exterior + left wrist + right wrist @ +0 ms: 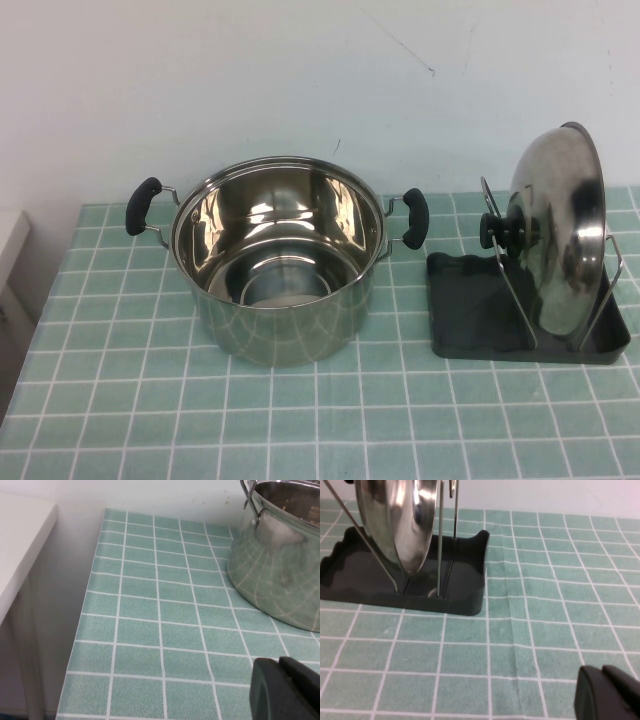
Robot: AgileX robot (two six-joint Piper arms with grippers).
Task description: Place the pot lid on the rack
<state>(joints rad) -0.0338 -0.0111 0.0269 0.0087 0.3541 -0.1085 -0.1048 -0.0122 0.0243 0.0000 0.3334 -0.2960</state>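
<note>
The shiny steel pot lid (558, 235) stands on edge in the dark grey rack (470, 315) at the right, leaning between the silver wire dividers, its black knob (491, 230) facing the pot. It also shows in the right wrist view (400, 520), standing in the rack (465, 580). My left gripper (280, 672) is shut and empty, low over the tablecloth left of the pot. My right gripper (602, 677) is shut and empty, low over the tablecloth at a distance from the rack. Neither gripper shows in the high view.
The two-handled steel pot (277, 255) stands uncovered at the table's middle, and its wall shows in the left wrist view (280, 560). A green tiled cloth (300, 420) covers the table. A white cabinet (20, 545) stands beyond the table's left edge.
</note>
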